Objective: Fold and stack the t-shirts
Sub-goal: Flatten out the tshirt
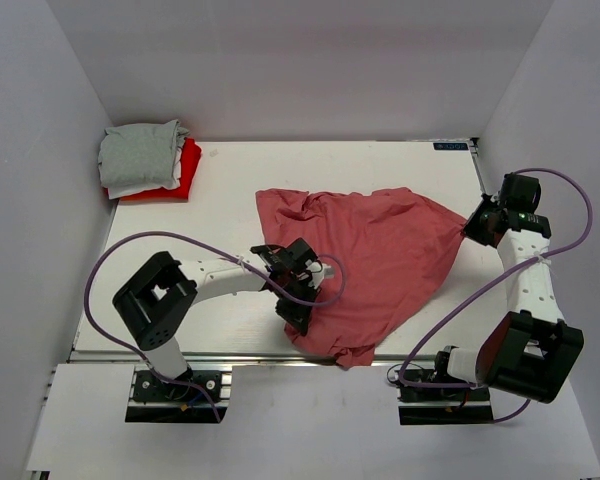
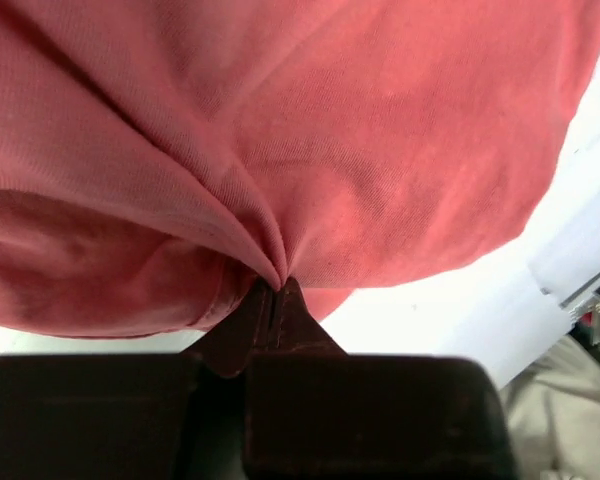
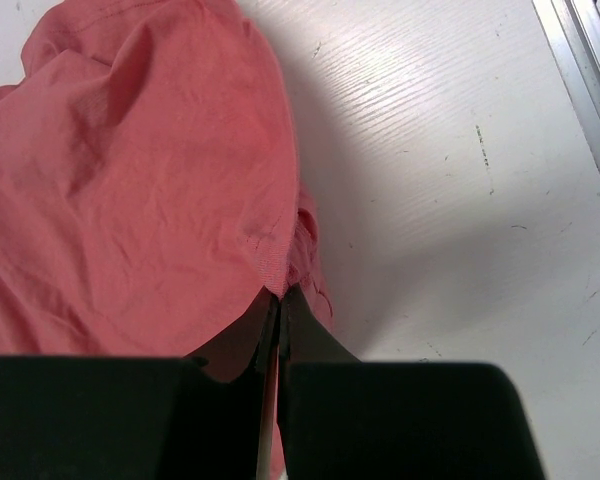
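The salmon-pink t-shirt (image 1: pixel 380 260) lies crumpled across the middle of the table. My left gripper (image 1: pixel 302 300) is shut on a pinch of its lower left part; in the left wrist view the cloth (image 2: pixel 310 150) gathers into the closed tips (image 2: pixel 277 288). My right gripper (image 1: pixel 474 226) is shut on the shirt's right corner; in the right wrist view the hem (image 3: pixel 160 190) runs into the closed tips (image 3: pixel 279 293). A folded stack sits at the back left: the grey shirt (image 1: pixel 140 152) on top, a white one (image 1: pixel 145 187) under it, the red one (image 1: pixel 186 170) at the bottom.
The white table (image 1: pixel 380 165) has a metal rail (image 1: pixel 230 358) along its near edge. White walls close the back and sides. A small dark label (image 1: pixel 450 146) sits at the back right corner.
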Controlling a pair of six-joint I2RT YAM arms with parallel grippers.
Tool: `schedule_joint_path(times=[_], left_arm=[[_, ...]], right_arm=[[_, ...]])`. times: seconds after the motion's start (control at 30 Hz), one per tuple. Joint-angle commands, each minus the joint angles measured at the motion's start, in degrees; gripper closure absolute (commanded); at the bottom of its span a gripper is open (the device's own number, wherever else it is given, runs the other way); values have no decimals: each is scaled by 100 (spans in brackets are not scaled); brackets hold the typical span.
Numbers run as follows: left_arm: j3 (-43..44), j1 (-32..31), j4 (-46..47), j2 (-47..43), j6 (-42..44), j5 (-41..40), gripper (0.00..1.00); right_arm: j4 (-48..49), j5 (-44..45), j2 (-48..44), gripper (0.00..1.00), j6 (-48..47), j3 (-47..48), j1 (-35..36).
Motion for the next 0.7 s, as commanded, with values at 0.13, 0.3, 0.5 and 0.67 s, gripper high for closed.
schedule_joint_path(times=[0.13,0.3,0.5,0.67], left_arm=[[763,78,-210,-632,251,17,100],[1871,131,-747,-739,575,-1133,100],[3398,412,-914,305,813,-1977,100],[5032,764,-1099,1955,1296,-2373,100]], right_arm=[[119,64,-145,100,-95,-15,9],[101,143,-206,100,-95,-24,18],[128,134,-171,100,-87,-23,-9],[242,372,-75,100,-113,-50,0]])
